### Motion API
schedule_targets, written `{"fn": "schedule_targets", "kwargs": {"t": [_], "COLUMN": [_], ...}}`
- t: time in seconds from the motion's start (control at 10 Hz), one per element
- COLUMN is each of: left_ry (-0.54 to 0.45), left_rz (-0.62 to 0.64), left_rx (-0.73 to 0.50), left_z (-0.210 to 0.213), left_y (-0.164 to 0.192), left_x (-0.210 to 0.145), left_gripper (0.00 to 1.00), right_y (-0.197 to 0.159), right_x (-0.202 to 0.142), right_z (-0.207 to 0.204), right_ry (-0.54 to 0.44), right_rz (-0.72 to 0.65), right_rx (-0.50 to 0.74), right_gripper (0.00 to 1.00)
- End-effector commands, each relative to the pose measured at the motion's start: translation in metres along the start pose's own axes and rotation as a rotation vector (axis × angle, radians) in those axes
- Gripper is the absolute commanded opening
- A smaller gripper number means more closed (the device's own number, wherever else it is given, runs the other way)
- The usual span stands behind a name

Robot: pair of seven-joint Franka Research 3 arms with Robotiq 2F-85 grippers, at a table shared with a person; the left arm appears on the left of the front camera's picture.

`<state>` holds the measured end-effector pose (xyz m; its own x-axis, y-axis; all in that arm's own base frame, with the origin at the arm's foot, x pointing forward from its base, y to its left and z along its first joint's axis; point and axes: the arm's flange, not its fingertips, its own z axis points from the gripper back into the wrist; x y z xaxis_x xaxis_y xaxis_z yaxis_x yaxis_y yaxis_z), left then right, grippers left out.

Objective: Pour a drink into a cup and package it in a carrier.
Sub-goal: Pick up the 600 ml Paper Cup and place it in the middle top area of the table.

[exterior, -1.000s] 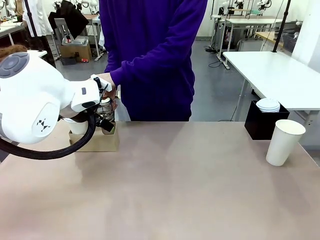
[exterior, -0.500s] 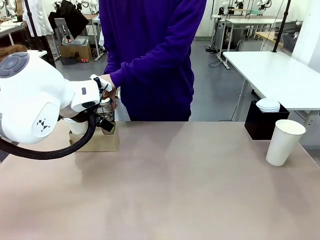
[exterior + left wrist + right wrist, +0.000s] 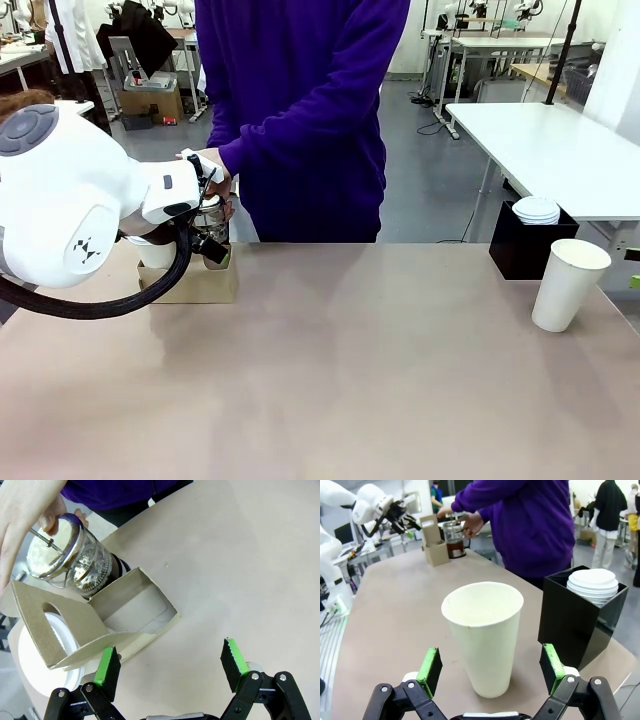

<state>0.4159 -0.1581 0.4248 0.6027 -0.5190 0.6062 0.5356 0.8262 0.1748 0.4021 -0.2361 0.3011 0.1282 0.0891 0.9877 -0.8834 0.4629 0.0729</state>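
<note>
The brown cardboard carrier [image 3: 195,282] stands at the table's far left, its upright handle [image 3: 36,614] and one empty hole [image 3: 142,611] showing in the left wrist view. A person's hand [image 3: 214,176] holds the glass pot [image 3: 70,555] with a metal top just behind the carrier, with the dark drink [image 3: 118,568] low in it. My left gripper [image 3: 170,662] is open, hovering above the carrier's near side and holding nothing. The tall white paper cup [image 3: 484,635] stands empty at the far right [image 3: 568,283]. My right gripper [image 3: 490,669] is open just short of it.
A black square box [image 3: 522,250] with a stack of white lids [image 3: 537,209] stands behind the cup. Something white and round [image 3: 42,655] sits in the carrier's other side. The person in a purple top [image 3: 300,110] stands at the far edge.
The person's body has shifted slightly to the left. The left arm, the pot, the carrier and the cup stay where they were.
</note>
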Motion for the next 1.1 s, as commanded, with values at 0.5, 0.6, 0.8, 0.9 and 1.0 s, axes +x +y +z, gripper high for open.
{"fn": "schedule_targets", "kwargs": {"t": [0.5,0.6,0.8,0.9,1.0], "left_ry": [-0.003,-0.003,-0.003,-0.003,-0.003], "left_rz": [0.000,0.000,0.000,0.000,0.000], "left_rx": [0.001,0.001,0.001,0.001,0.001], "left_z": [0.001,0.001,0.001,0.001,0.001], "left_y": [0.000,0.000,0.000,0.000,0.000], "left_x": [0.000,0.000,0.000,0.000,0.000], "left_gripper": [1.00,1.00,1.00,1.00,1.00], "right_y": [-0.001,0.000,-0.003,-0.002,-0.003], "right_x": [-0.043,-0.046,-0.053,-0.054,-0.057], "right_z": [-0.042,-0.048,-0.062,-0.067,-0.074], "right_ry": [-0.110,-0.125,-0.150,-0.154,-0.161], "right_rz": [0.025,0.022,0.011,0.015,0.013], "right_rx": [-0.029,-0.034,-0.043,-0.051,-0.064], "right_gripper": [1.00,1.00,1.00,1.00,1.00]}}
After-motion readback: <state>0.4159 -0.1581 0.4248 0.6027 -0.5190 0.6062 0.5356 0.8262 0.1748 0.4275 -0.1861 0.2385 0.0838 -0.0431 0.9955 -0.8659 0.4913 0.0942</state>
